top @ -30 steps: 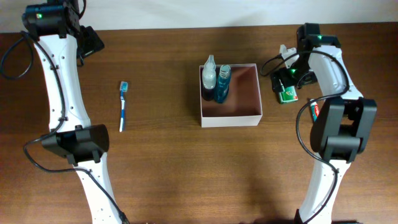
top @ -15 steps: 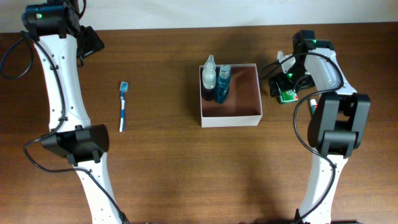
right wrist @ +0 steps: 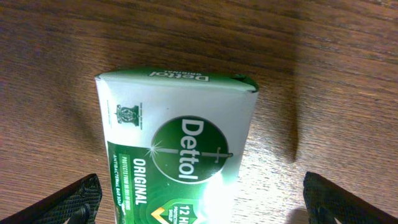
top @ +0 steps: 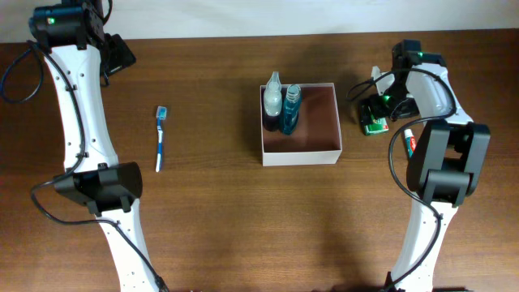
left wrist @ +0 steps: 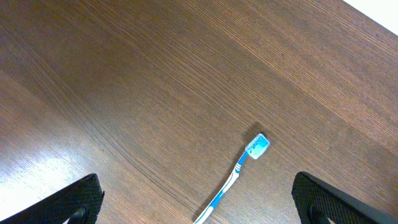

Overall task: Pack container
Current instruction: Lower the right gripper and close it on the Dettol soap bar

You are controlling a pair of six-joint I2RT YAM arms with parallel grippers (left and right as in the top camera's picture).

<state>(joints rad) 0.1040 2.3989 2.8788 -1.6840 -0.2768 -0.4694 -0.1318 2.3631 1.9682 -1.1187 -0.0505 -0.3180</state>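
I see the container point(top: 302, 156) mid table, top open. 2 things stand inside by its left wall: a clear bottle point(top: 272, 96) & a blue bottle point(top: 291, 105), side by side. R gripper point(top: 378, 104) hangs over the green soap pack point(right wrist: 177, 149), just right of the box, fingers spread wide, holding nothing. L gripper point(left wrist: 199, 202) is spread wide too, empty, above the toothbrush point(left wrist: 235, 177), far left.

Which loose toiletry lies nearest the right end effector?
The green soap packet, right beneath the open right end effector. The toothbrush lies far away beyond the container, and both bottles stand inside it.
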